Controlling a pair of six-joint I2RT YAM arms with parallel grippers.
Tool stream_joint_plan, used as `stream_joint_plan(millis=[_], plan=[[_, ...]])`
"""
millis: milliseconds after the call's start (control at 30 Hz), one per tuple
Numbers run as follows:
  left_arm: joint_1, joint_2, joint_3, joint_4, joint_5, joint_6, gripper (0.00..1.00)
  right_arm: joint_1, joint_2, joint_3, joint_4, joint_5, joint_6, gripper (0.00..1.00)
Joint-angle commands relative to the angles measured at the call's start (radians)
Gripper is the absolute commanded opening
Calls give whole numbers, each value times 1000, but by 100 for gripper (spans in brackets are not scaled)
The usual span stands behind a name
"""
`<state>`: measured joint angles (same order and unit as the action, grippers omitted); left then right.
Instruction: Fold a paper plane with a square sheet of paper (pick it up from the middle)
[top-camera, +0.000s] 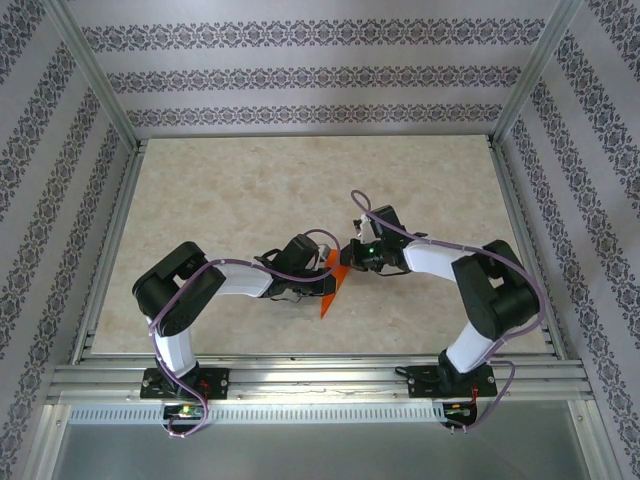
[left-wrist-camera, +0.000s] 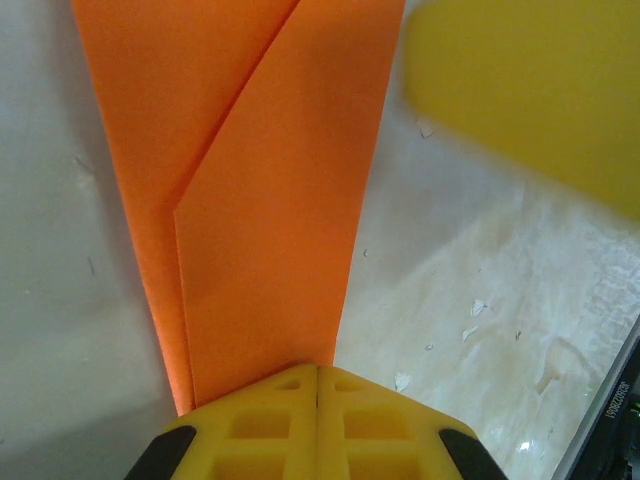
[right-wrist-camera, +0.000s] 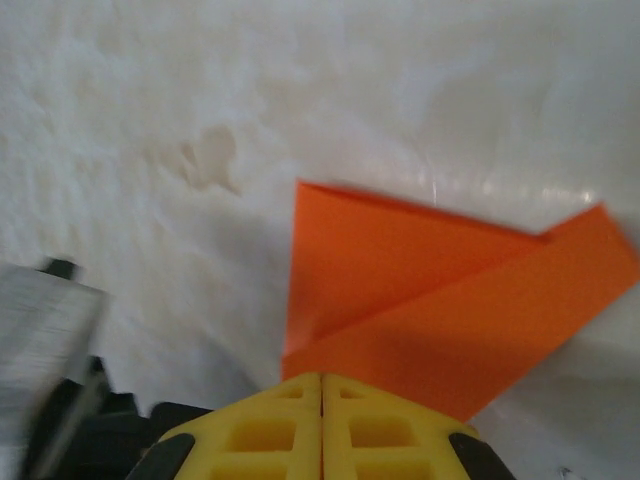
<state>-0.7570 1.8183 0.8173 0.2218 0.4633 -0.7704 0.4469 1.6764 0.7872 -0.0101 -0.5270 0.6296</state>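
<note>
Scene: two robot arms meet nr the middle of the table (top-camera: 220, 200), a bit toward its near edge, over a part-folded orange paper (top-camera: 333, 288).
Paper: lies on the table btw the two claws. Long narrow shape w/ a slanted flap (left-wrist-camera: 270, 250) folded over. Not a plane yet.
Left claw (left-wrist-camera: 318, 375): fingers pressed together. Tips sit at the paper's narrow end; touching or just above, can't tell, nor whether any paper is btw them.
Right claw (right-wrist-camera: 321, 382): fingers pressed together too, nothing pinched. Tips at the paper's edge.
Step (my guess): pressing a crease flat, somewhere mid-fold.
Risk 1: a tip sliding on thin paper could drag it, so the fold drifts off line. The table looks smooth, w/ little to hold the sheet.
Risk 2: if one claw lifts, the flap may spring up.
Risk 3: the claws are close and could bump each other.
Overhead view adds: both arms' reach and the paper's place on the table. Layers are too small to read there.
Left wrist view adds: the flap's diagonal edge, plus the right claw as a yellow blur, top right.
Right wrist view adds: a pointed paper corner and a stain (right-wrist-camera: 205, 160) on the table.
</note>
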Motion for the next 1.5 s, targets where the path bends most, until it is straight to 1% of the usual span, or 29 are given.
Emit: stream_joint_plan(millis=[0, 133, 233, 300, 400, 500, 633, 767, 967, 1300, 1467], plan=[[2, 28, -46, -147, -2, -5, 0, 4, 41, -8, 43, -30, 29, 7], [2, 15, -49, -146, 6, -7, 0, 2, 85, 1, 2, 31, 16, 6], [1, -24, -53, -145, 9, -8, 0, -14, 102, -14, -21, 71, 15, 5], [1, -60, -49, -147, 7, -4, 0, -25, 111, -27, -11, 63, 15, 5], [-4, -106, -17, -197, 13, 21, 1, -26, 112, -31, -13, 59, 9, 5], [-16, -143, -3, -204, 41, 19, 1, -25, 109, -29, -21, 65, 1, 5], [-25, -143, -23, -134, 98, -30, 1, -24, 108, -27, -27, 63, 1, 5], [-31, -99, -40, -44, 144, -71, 1, -22, 106, -26, -29, 65, 2, 5], [-41, -66, -64, -106, 75, -77, 1, -20, 109, -25, -38, 73, -2, 5], [-71, -130, -203, -57, 100, -135, 1, -22, 117, -18, -62, 93, -18, 5], [-74, -175, -252, -43, 110, -159, 3, -24, 123, -11, -69, 93, -25, 5]])
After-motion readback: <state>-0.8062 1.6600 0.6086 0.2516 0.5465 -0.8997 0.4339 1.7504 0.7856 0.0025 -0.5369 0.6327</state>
